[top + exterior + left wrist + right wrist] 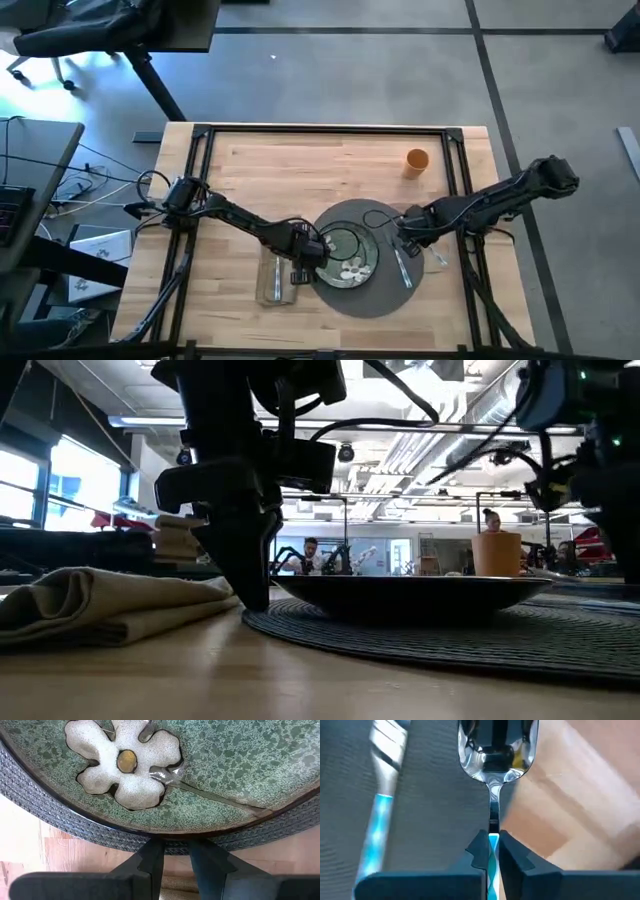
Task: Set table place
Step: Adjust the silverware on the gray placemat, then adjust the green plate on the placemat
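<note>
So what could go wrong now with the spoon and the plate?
The right claw pinches the spoon only by its thin handle, right at the mat's edge. If the grip slips, the spoon could twist and land crooked, half on the mat and half on the table.

The left claw sits partly open, very close to the green plate's rim. A small push forward might nudge the plate off centre, or catch the napkin beside it.

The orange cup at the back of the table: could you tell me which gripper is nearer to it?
Right. The right gripper, shut on the spoon at the mat's right edge, sits just in front of the orange cup. The left gripper is at the plate's left rim, farther away.
</note>
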